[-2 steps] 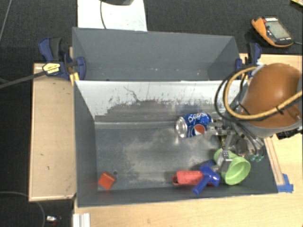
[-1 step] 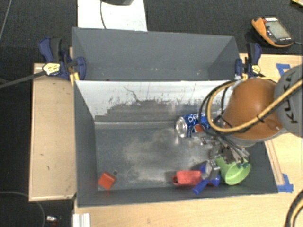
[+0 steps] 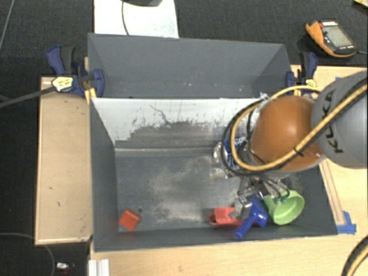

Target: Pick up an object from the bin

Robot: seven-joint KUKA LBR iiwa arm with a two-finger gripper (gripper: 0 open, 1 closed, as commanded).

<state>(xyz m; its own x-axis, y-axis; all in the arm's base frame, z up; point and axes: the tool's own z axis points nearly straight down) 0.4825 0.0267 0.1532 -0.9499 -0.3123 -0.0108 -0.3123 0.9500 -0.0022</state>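
While low in the bin (image 3: 167, 183), gripper (image 3: 253, 199) over blue piece (image 3: 252, 219).

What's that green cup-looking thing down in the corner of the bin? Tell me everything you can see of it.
The green cup is small, light green, smooth like plastic. It lies tipped, its round open mouth facing up towards the camera, in the bin's near right corner. A blue plastic piece lies against its left side. The gripper hangs over its upper left edge, hiding part of the rim; contact cannot be told.
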